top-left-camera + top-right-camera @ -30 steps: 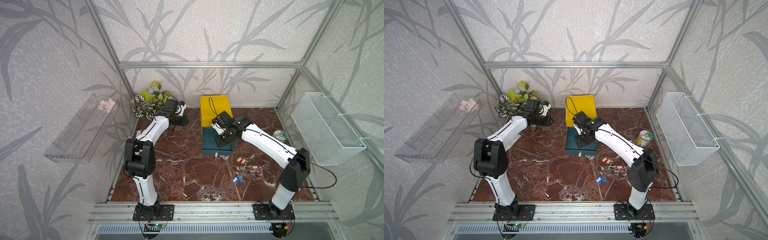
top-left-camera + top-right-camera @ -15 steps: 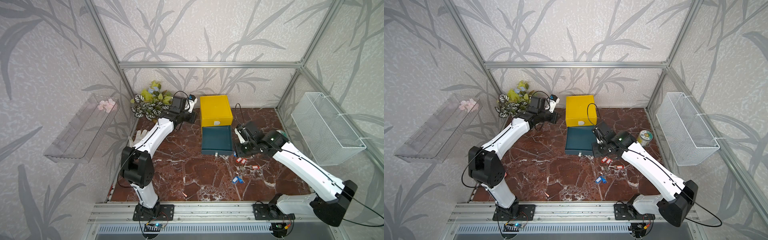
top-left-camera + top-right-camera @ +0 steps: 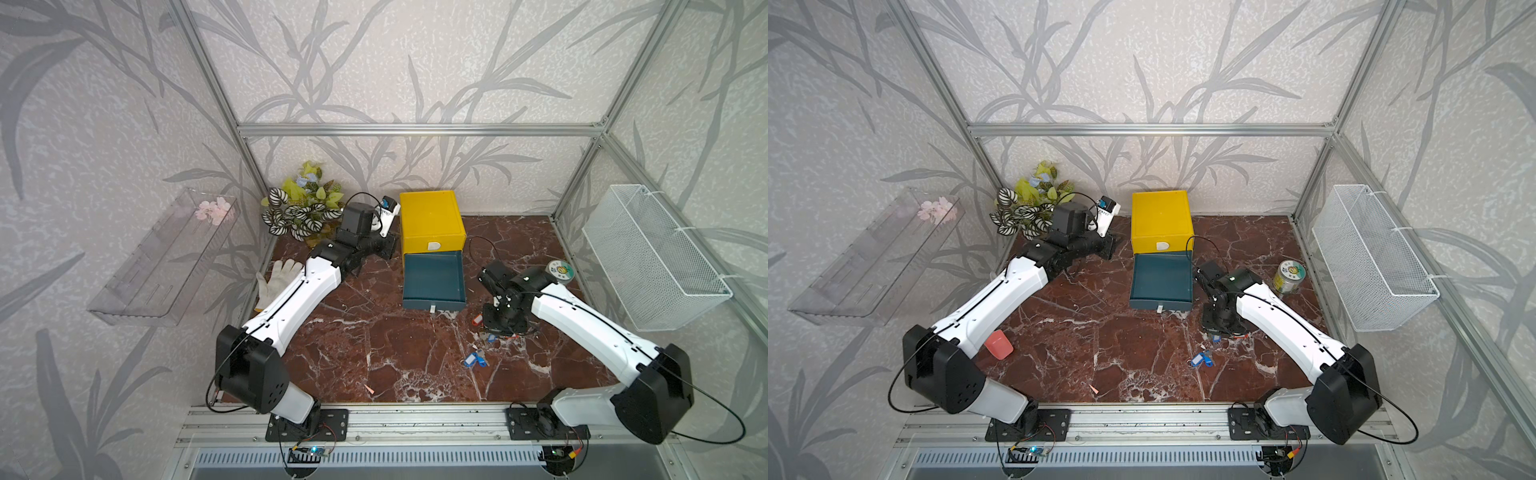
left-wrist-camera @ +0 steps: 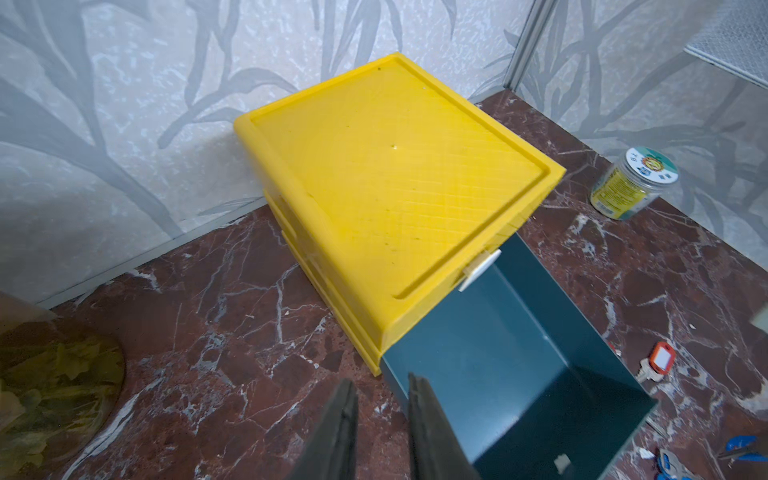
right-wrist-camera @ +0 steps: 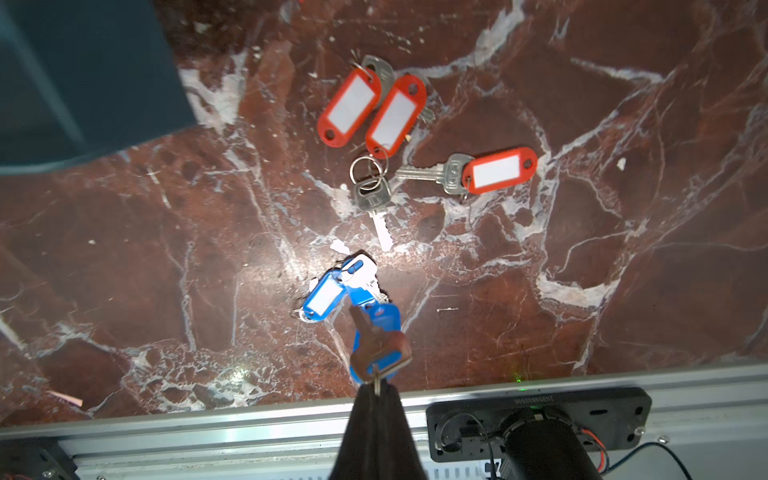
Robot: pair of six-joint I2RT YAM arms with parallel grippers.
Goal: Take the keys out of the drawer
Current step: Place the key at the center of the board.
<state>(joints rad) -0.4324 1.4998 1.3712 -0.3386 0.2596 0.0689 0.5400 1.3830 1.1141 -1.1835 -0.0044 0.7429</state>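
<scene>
Your right gripper (image 5: 376, 390) is clamped on a blue-tagged key (image 5: 380, 345), above the other keys (image 5: 395, 120) lying on the table (image 5: 623, 249) beside the open drawer (image 3: 432, 278). Your left gripper (image 4: 380, 388), jaws apart, hovers beside the yellow box (image 4: 395, 166). A jar (image 3: 560, 272) stands near your right arm.

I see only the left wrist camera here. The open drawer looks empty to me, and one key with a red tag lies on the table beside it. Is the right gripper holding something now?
Observer: Yes. The right gripper is shut on a blue-tagged key, which hangs from its tips.
Operator: How many red tags are out in total?
Observer: Three. The red-tagged keys lie close together on the table.
Operator: Is there something near the left arm?
Observer: A white glove lies on the table near the wall. In a top view the left arm partly hides it.
</scene>
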